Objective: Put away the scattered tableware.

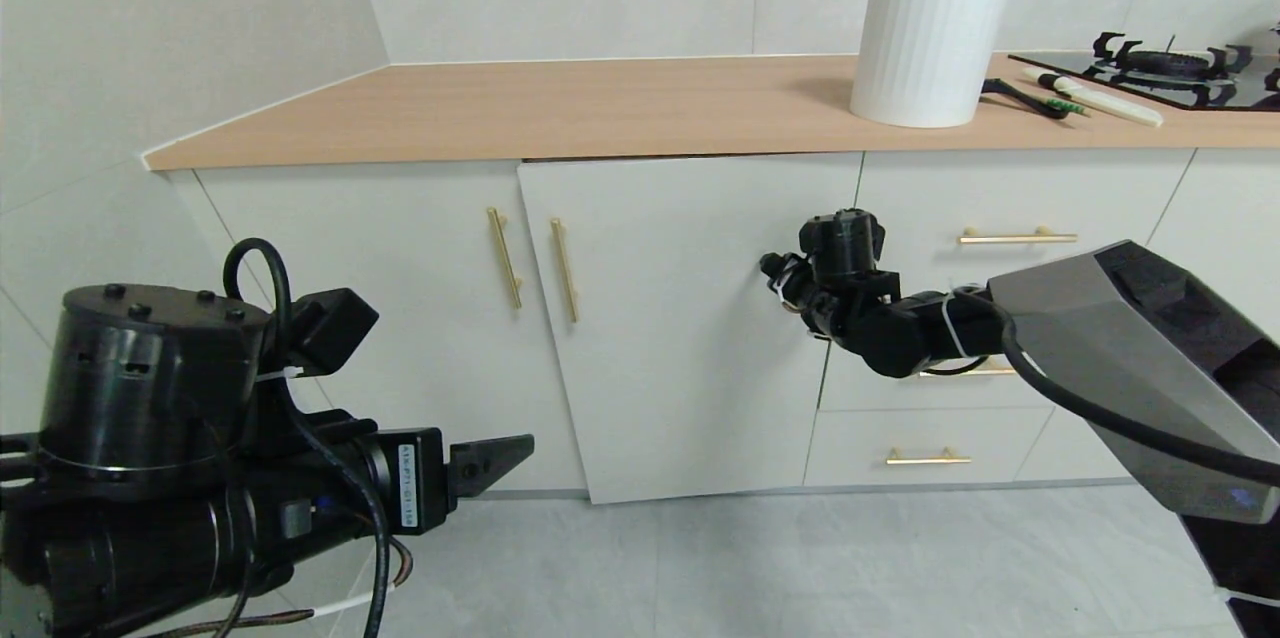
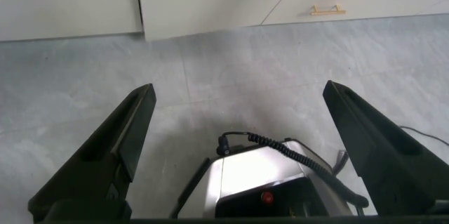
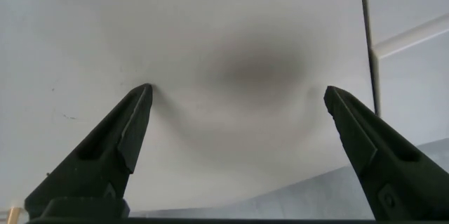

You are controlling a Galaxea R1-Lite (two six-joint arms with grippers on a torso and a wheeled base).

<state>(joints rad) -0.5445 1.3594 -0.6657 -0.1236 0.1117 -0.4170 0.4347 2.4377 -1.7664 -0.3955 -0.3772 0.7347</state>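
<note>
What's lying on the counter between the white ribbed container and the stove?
Head view: a few utensils lie there, one black-handled, one cream with green.

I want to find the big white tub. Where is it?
In the head view the white tub stands on the wooden counter, on the robot's right, beside the utensils and near the stove.
</note>
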